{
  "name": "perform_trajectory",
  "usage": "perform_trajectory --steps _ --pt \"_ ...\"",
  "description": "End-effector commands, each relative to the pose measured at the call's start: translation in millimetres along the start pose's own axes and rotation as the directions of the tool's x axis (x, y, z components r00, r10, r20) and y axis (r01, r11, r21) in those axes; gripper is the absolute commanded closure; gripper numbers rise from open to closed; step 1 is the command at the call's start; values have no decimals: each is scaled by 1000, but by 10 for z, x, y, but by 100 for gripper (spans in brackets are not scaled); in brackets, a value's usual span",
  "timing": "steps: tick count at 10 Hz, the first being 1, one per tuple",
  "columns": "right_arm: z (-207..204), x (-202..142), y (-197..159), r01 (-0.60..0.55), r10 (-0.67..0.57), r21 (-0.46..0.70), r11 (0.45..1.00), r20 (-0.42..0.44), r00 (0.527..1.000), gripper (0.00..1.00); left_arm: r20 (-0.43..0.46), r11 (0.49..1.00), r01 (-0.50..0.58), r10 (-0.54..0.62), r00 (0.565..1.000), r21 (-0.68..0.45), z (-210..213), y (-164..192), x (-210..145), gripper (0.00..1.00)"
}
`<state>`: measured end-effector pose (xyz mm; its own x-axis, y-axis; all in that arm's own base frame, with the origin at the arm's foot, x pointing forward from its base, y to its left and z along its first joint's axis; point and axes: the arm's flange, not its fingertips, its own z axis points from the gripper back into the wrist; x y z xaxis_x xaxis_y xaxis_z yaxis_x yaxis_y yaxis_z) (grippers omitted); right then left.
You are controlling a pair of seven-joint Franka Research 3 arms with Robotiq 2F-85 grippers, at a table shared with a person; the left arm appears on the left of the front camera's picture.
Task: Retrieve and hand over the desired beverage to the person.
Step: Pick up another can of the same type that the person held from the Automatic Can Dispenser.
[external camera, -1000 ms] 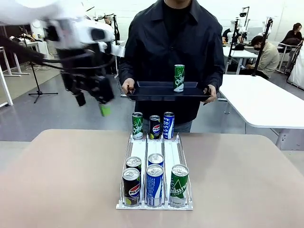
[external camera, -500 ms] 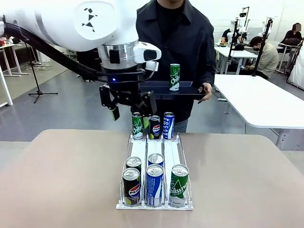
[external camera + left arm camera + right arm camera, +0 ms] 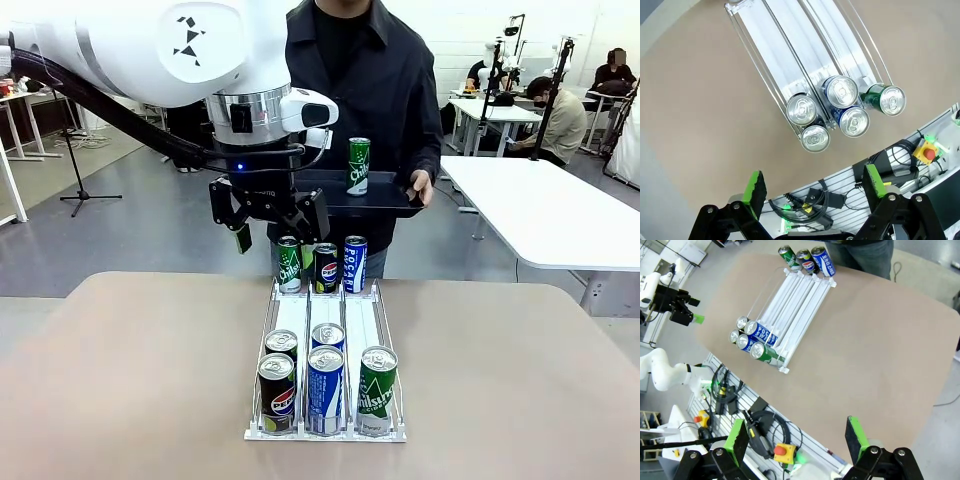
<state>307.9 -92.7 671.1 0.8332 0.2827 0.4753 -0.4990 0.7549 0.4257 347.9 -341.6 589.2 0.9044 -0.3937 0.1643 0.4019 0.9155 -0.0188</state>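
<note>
The person in a dark jacket (image 3: 400,90) stands at the far side holding a flat black tray (image 3: 390,195). A green can (image 3: 358,166) stands upright on it. My left gripper (image 3: 275,238) hangs open just above and left of the far row of cans: green (image 3: 289,264), Pepsi (image 3: 326,267), blue (image 3: 354,263). In the left wrist view my left gripper (image 3: 815,187) is open and empty, with the near cluster of cans (image 3: 841,91) below on the rack (image 3: 790,45). My right gripper (image 3: 796,437) is open and empty, high above the table's near edge.
The white three-lane rack (image 3: 300,315) runs down the middle of the tan table (image 3: 520,380), with several cans (image 3: 325,388) at its near end. White tables (image 3: 560,210) and other people sit at the back right. Cables and a red stop button (image 3: 781,450) lie below the table edge.
My left arm has swung right from the table's left side to over the far cans, then held still. The person has shifted the tray and green can slightly left.
</note>
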Motion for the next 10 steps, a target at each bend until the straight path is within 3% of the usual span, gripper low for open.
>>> perform_trajectory --steps 1,2,5,10 --pt "11 6 -22 -14 14 21 1000 4 1000 0 4 1000 9 -9 1000 16 18 17 -37 0" --pt "11 6 -22 -14 14 21 1000 4 1000 0 0 1000 0 0 1000 0 0 0 0 0" --pt "11 6 -22 -14 14 21 1000 4 1000 0 -70 987 -160 158 985 -26 -530 -398 15 0" --pt "11 6 -22 -14 14 21 1000 4 1000 0 -79 977 -214 211 974 -23 -941 -623 32 0"
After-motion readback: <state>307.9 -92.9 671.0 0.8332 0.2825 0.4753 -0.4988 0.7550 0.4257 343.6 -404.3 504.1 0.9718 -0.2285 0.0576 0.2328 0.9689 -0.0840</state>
